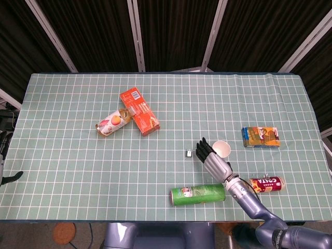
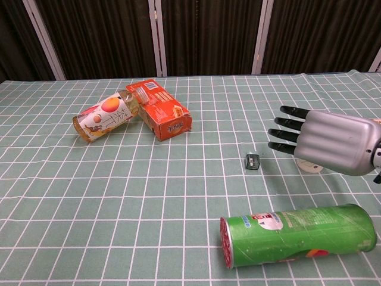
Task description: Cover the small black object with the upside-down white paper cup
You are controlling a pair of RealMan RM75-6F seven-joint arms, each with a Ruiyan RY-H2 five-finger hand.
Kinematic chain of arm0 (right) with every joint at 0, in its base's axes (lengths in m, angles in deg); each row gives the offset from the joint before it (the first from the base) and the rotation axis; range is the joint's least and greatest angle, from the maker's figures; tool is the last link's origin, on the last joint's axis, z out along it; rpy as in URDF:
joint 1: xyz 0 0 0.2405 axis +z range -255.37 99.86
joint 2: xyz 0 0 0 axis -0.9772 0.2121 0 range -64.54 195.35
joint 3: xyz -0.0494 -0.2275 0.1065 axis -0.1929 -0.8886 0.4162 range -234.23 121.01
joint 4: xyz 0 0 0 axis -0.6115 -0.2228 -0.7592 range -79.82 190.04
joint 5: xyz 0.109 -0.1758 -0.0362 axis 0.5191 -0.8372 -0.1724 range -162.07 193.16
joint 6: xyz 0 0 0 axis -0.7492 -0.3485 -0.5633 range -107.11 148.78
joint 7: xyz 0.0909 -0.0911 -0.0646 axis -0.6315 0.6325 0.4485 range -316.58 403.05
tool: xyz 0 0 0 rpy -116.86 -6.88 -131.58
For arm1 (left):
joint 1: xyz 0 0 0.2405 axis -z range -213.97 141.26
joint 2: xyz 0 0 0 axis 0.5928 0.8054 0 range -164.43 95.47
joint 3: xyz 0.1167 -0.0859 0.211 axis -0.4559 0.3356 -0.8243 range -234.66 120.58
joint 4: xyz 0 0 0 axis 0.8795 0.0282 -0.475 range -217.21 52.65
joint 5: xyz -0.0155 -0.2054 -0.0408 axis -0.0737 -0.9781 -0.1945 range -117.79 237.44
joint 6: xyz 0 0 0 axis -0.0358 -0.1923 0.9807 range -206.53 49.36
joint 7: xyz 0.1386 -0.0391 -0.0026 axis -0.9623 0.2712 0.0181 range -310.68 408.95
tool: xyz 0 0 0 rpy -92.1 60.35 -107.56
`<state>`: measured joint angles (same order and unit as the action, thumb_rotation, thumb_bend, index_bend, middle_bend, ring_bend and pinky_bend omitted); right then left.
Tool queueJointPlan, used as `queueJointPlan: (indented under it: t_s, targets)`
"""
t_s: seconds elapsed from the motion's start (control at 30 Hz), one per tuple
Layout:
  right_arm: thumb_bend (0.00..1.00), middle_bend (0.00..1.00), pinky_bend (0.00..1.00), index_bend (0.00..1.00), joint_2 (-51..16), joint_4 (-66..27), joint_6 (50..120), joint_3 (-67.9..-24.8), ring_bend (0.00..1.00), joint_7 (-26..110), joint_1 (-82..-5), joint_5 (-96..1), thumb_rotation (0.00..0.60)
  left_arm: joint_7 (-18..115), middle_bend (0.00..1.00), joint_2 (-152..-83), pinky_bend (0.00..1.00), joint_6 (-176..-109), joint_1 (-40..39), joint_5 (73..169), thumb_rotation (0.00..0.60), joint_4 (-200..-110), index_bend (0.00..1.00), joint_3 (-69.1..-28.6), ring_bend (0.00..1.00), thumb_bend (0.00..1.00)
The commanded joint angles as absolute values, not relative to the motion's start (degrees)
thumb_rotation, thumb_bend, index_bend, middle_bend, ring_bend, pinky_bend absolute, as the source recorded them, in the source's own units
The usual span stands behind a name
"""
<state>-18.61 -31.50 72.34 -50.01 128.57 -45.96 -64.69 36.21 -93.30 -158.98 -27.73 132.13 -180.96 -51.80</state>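
The small black object [image 1: 189,153] [image 2: 252,161] lies on the green checked cloth near the table's middle. Just right of it stands the white paper cup [image 1: 223,149], mouth up. In the chest view my right hand hides most of the cup, and only a bit of its base [image 2: 309,167] shows. That right hand [image 1: 212,160] [image 2: 324,140] hovers close in front of the cup with its fingers stretched out and apart, holding nothing. Its fingertips [image 2: 284,128] point left toward the black object. The head view shows part of my left hand at the left edge.
A green chip can [image 1: 198,194] [image 2: 300,235] lies on its side at the front, under my right forearm. A red bottle [image 1: 265,183] and a blue-orange carton [image 1: 261,136] lie to the right. At back left lie an orange box [image 1: 139,110] [image 2: 159,110] and a juice bottle [image 1: 112,122] [image 2: 104,118].
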Motion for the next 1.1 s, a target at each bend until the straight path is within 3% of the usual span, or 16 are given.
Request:
queueJointPlan:
  t_s: [0.03,0.4,0.5,0.67,0.87,1.1]
  targets:
    - [0.00,0.00,0.00,0.00,-19.92,-30.33,73.37,-50.54,0.00,133.06,-45.82,-60.23,0.600,36.30,0.00,-93.23,0.00,-158.98,-27.76,132.23,0.600,-181.05,0.00,-51.80,0.00,0.00]
    - [0.00,0.02,0.02,0.00,-20.93,-27.33,75.25,-52.76,0.00,134.44,-44.08,-57.76,0.600,36.46,0.00,-93.11,0.00,-158.77,-27.73,132.42,0.600,-181.24,0.00,-51.72,0.00,0.00]
    - [0.02,0.14,0.17,0.05,-21.07,-25.73,75.20,-53.64,0.00,133.39,-43.35,-59.43,0.600,36.62,0.00,-93.08,0.00,-158.57,-27.67,132.27,0.600,-181.17,0.00,-51.66,0.00,0.00]
    - [0.22,0.33,0.37,0.17,-21.23,-22.73,75.62,-55.52,0.15,126.21,-42.40,-63.94,0.600,37.07,0.00,-92.97,0.00,-158.20,-27.60,132.15,0.600,-180.98,0.00,-51.59,0.00,0.00]
    - [0.27,0.39,0.48,0.22,-20.79,-20.40,77.62,-56.95,0.23,116.07,-41.53,-69.78,0.600,37.28,0.00,-92.93,0.00,-158.03,-27.58,132.30,0.600,-181.05,0.00,-51.63,0.00,0.00]
    - [0.27,0.39,0.49,0.23,-18.83,-20.19,81.58,-56.09,0.25,100.42,-40.87,-74.06,0.600,37.66,0.00,-92.79,0.00,-158.07,-27.69,132.41,0.600,-181.19,0.00,-51.63,0.00,0.00]
